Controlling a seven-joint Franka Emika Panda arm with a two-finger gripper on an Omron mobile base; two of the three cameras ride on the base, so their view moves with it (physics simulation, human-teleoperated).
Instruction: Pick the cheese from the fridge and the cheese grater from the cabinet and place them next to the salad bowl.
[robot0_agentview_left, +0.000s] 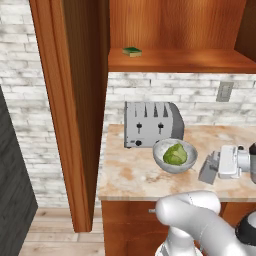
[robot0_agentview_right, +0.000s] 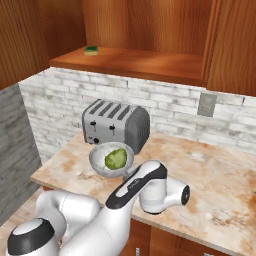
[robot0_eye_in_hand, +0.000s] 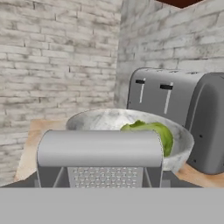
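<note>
My gripper (robot0_agentview_left: 218, 165) is shut on the cheese grater (robot0_agentview_left: 207, 172), a small grey metal box grater held tilted low over the counter just right of the salad bowl (robot0_agentview_left: 161, 159). Close up in the hand view, the cheese grater (robot0_eye_in_hand: 100, 153) sits between the gripper's fingers (robot0_eye_in_hand: 100, 177), with the salad bowl (robot0_eye_in_hand: 181, 140) and its green lettuce right behind it. In the right base view my own arm hides the hand, and the salad bowl (robot0_agentview_right: 96, 161) stands before the toaster. The cabinet (robot0_agentview_left: 70, 100) hangs open above. The fridge (robot0_agentview_left: 10, 190) is out of view. The cheese is out of view.
A silver toaster (robot0_agentview_left: 152, 124) stands against the brick wall behind the bowl. A small green-and-yellow sponge (robot0_agentview_left: 132, 51) lies on the cabinet shelf (robot0_agentview_left: 190, 61). The marble counter (robot0_agentview_left: 125, 175) ends at its left edge near the cabinet door. A wall socket (robot0_agentview_left: 224, 91) is at right.
</note>
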